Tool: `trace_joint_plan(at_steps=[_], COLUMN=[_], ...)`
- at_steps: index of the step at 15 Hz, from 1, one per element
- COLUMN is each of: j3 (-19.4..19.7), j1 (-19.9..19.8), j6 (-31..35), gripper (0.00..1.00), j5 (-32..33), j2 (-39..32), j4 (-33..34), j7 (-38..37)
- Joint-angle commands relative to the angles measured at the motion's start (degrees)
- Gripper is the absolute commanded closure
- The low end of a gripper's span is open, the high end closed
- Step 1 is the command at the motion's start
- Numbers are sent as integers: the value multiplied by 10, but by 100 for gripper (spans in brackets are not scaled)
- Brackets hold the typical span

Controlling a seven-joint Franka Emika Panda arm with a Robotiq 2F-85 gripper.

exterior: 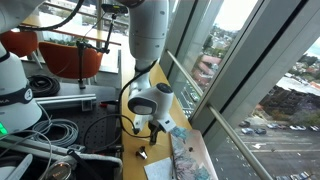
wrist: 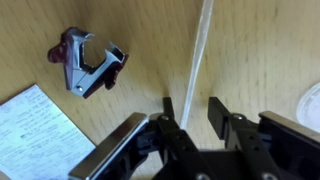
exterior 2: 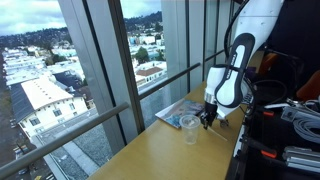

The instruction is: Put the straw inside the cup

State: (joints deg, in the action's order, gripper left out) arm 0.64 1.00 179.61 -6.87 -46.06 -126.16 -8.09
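The straw point(wrist: 198, 55) is a thin pale stick lying on the wooden tabletop. In the wrist view it runs from the top edge down between my fingers. My gripper point(wrist: 192, 112) is open, low over the table, with one finger on each side of the straw's near end and a gap still showing. The straw lies closer to the left finger. The clear plastic cup point(exterior 2: 190, 125) stands upright on the table just beside the gripper point(exterior 2: 208, 119). It also shows in an exterior view point(exterior: 181, 133), and its rim shows at the right edge of the wrist view point(wrist: 313, 100).
A small dark-red-and-silver metal object point(wrist: 88, 64) lies left of the straw and shows in an exterior view point(exterior: 143, 154). Printed papers point(wrist: 38, 130) lie nearby point(exterior 2: 178, 111). The narrow wooden table point(exterior 2: 170, 150) runs along a glass window wall. Cables and equipment point(exterior: 50, 135) sit on the other side.
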Motion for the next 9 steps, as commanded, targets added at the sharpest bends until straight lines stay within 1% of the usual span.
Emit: trace_joint_plan(at_steps=[1,3,4,7,9], j3=[-3,-2,-2,0,8], j1=[-7,-8,-8,-3,11], j6=[9,9,9,11,9], gripper=[88,98,100,100,100], j5=[-3,-3,-4,-3,-4], j2=[-14,-15,-15,-7,5], j4=[13,15,15,4,-11], j7=[1,1,0,-1,-5])
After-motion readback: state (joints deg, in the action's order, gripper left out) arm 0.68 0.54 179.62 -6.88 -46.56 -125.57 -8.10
